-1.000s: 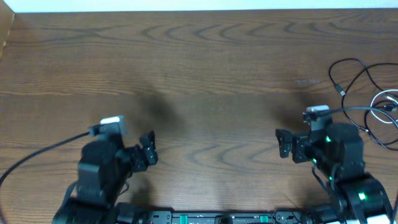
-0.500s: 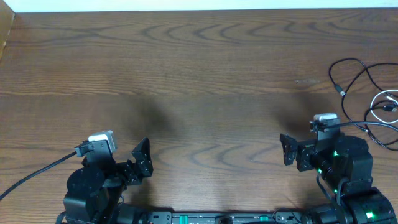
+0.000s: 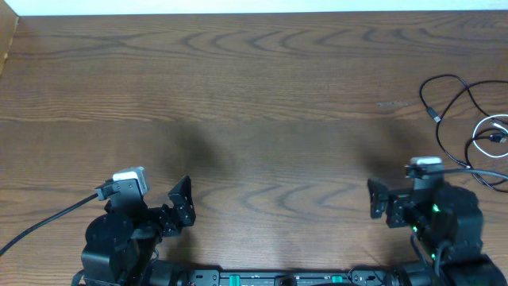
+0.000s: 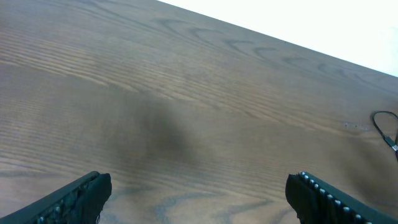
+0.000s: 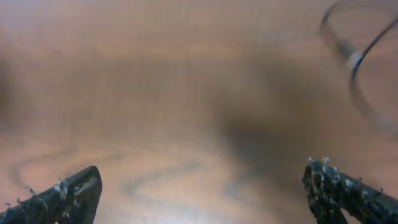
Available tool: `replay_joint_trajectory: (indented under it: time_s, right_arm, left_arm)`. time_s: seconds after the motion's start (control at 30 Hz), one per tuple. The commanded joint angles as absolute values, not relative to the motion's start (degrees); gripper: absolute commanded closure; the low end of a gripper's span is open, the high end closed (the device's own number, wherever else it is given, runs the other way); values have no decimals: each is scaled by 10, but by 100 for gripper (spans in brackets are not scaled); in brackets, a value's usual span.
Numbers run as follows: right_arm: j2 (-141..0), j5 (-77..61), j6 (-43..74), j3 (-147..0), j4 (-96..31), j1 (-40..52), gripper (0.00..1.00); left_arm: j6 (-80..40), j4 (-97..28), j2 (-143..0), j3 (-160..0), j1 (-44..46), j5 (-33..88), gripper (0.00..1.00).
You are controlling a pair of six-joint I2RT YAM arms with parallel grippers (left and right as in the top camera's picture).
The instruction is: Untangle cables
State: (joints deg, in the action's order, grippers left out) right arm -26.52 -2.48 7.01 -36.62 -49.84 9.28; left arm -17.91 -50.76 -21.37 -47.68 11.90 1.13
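Observation:
The cables lie on the wooden table at the far right. A thin black cable [image 3: 454, 87] loops there, and a white cable [image 3: 486, 137] curls beside it at the right edge. The black loop shows blurred in the right wrist view [image 5: 360, 68], and its end shows at the right edge of the left wrist view [image 4: 387, 127]. My left gripper [image 3: 182, 206] is open and empty near the front left. My right gripper [image 3: 379, 199] is open and empty near the front right, left of and nearer than the cables.
The wooden table [image 3: 254, 95] stretches to a pale back edge. A thicker black wire [image 3: 48, 210] runs from my left arm to the left edge.
Both arms have pulled back toward the front edge. My left arm stopped half a second ago; my right arm kept moving back and a little right. Cables have not moved.

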Motion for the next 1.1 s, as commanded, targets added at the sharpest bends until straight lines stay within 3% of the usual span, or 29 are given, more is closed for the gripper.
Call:
replay_joint_trajectory:
  time_s: [0.0, 0.57, 0.7, 0.8, 1.07]
  right_arm:
    - [-199, -10, 35, -334, -427, 66, 1]
    - [-3, -3, 35, -13, 84, 47, 1]
    - [-3, 5, 29, -3, 52, 46, 1]
    - [-3, 3, 23, -3, -44, 45, 1]
    - [-3, -8, -13, -3, -45, 45, 1]
  left_arm:
    - [-170, -507, -212, -472, 120, 4, 5]
    - [-170, -507, -212, -472, 120, 4, 5]
    - [-170, -507, -212, -472, 120, 4, 5]
    - [-170, -507, -212, -472, 120, 4, 5]
    - [-170, -507, -212, -472, 120, 4, 5]
